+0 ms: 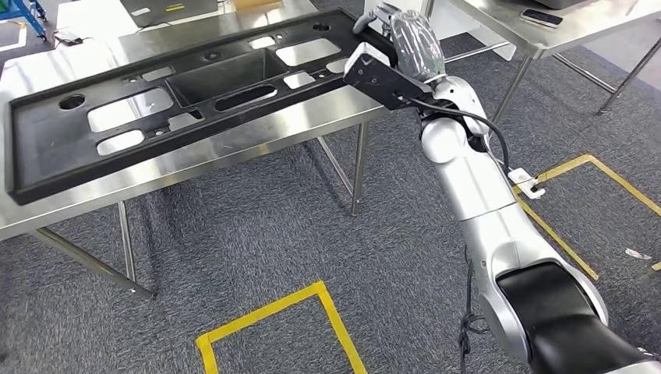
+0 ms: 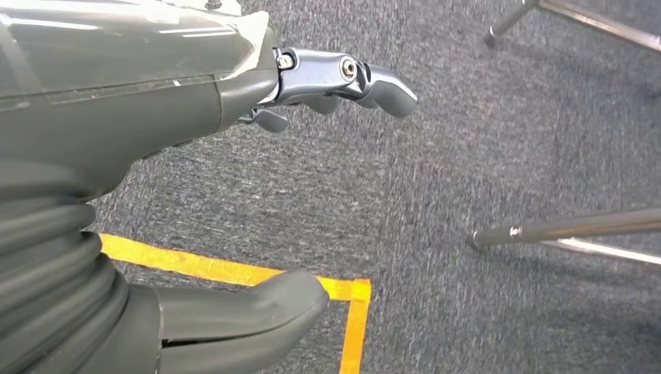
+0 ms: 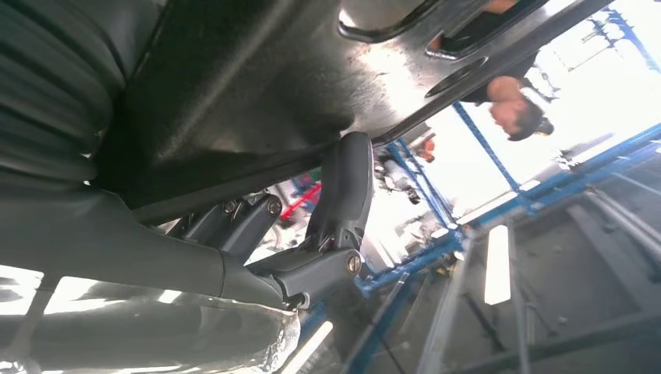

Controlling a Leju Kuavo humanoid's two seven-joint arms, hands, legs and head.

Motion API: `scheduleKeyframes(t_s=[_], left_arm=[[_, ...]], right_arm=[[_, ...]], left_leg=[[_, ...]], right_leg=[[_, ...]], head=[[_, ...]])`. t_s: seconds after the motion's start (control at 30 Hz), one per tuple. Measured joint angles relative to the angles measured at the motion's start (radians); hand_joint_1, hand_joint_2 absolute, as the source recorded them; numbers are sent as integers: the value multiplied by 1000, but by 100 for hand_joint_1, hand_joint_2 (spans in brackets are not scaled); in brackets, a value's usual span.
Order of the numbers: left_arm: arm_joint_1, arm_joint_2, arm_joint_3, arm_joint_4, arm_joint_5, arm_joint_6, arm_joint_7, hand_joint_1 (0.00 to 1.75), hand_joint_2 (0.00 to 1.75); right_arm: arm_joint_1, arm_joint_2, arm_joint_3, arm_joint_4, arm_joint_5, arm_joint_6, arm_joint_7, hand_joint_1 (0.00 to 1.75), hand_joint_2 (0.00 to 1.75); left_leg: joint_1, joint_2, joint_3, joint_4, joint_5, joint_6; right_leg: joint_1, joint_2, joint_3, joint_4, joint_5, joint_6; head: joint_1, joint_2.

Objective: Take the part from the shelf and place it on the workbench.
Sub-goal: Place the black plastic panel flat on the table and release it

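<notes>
The robot's right hand grips the far end of the long black panel, lying lengthwise across the steel desk, while the left hand hangs with fingers released.

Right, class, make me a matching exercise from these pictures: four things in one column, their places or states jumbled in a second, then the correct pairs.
Things
1. long black plastic panel with cut-outs
2. right hand
3. left hand
4. yellow tape outline

Places or states
A. stuck to the grey carpet
B. lying on the steel workbench, one end over the edge
C. holding nothing, fingers apart, above the floor
D. gripping the panel's end

Pairs: 1-B, 2-D, 3-C, 4-A
</notes>
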Motion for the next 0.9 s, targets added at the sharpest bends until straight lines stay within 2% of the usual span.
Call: scheduleKeyframes(t_s=[0.07,0.1,0.13,0.17,0.23,0.3,0.33,0.4,0.43,0.47,0.53,0.6,0.63,0.67,0.73,0.8,0.87,0.9], left_arm=[[-1,0,2,1,0,0,0,0,175],[-1,0,3,2,0,0,0,0,175],[-1,0,4,3,1,0,0,0,175],[-1,1,6,4,1,0,0,0,175],[-2,3,9,4,1,0,0,0,175],[-3,4,11,4,1,0,0,0,175],[-4,4,12,4,1,0,0,0,175],[-3,3,13,5,1,0,0,0,175],[-3,2,13,5,1,0,0,0,175],[-4,2,13,5,0,0,0,0,175],[-8,0,14,5,0,0,0,0,175],[-10,-2,14,5,-1,0,0,0,175],[-10,-4,14,5,-2,0,0,0,175],[-10,-5,14,5,-2,0,0,0,175],[-10,-8,14,5,-4,0,0,0,175],[-11,-10,14,5,-7,2,0,0,175],[-11,-9,14,6,-11,2,0,0,175],[-11,-9,14,6,-12,3,0,0,175]], right_arm=[[-4,1,2,4,-2,0,-1,175,175],[-5,2,2,7,-2,0,-1,175,175],[-8,3,4,11,-3,0,-1,175,175],[-11,4,5,14,-4,1,-1,175,175],[-22,5,7,20,-5,1,-1,175,175],[-36,5,7,27,-8,1,-2,175,175],[-43,5,8,31,-9,2,-5,175,175],[-53,6,9,39,-12,0,-12,175,175],[-55,5,9,43,-13,-1,-16,175,175],[-58,4,8,46,-13,-3,-19,175,175],[-60,-2,8,56,-13,-7,-23,175,175],[-56,-8,8,67,-13,-11,-27,175,175],[-54,-10,8,72,-13,-13,-29,175,175],[-52,-12,8,76,-13,-16,-31,175,175],[-51,-14,8,80,-12,-23,-38,175,175],[-50,-15,8,82,-14,-32,-49,175,175],[-47,-15,9,83,-18,-40,-59,175,175],[-46,-16,9,84,-21,-43,-62,175,175]], left_leg=[[4,22,-65,129,-54,-7],[7,25,-87,167,-61,-10],[9,28,-90,168,-50,-13],[11,33,-74,131,-25,-14],[10,65,-4,-1,34,-14],[6,85,40,-83,57,-6],[3,82,43,-92,54,-1],[0,60,45,-95,57,15],[-1,50,47,-98,59,23],[0,41,50,-101,61,32],[1,23,52,-104,64,42],[1,-1,52,-104,63,46],[1,-13,52,-103,63,46],[1,-23,52,-103,63,45],[0,-40,53,-100,63,43],[-4,-53,51,-97,61,36],[-6,-57,47,-95,60,38],[-6,-55,46,-95,61,41]], right_leg=[[3,-17,2,0,-3,-8],[4,-26,2,0,-4,-9],[4,-34,3,0,-5,-9],[4,-42,4,0,-6,-8],[6,-58,9,1,-12,-2],[15,-71,14,2,-19,9],[21,-79,16,2,-22,15],[24,-91,19,1,-29,26],[22,-83,16,12,-37,31],[19,-66,2,42,-53,32],[14,-22,-55,159,-102,29],[14,-5,-119,275,-136,31],[14,-2,-130,288,-133,37],[14,0,-121,260,-114,44],[11,5,-64,125,-54,56],[11,9,-18,24,-13,49],[10,10,-9,5,-4,35],[10,11,-10,5,-2,32]], head=[[-1,0],[-1,0],[-1,0],[-1,0],[-1,0],[1,0],[3,0],[5,0],[5,0],[6,0],[7,0],[7,0],[7,0],[7,0],[7,0],[7,0],[6,0],[5,0]])
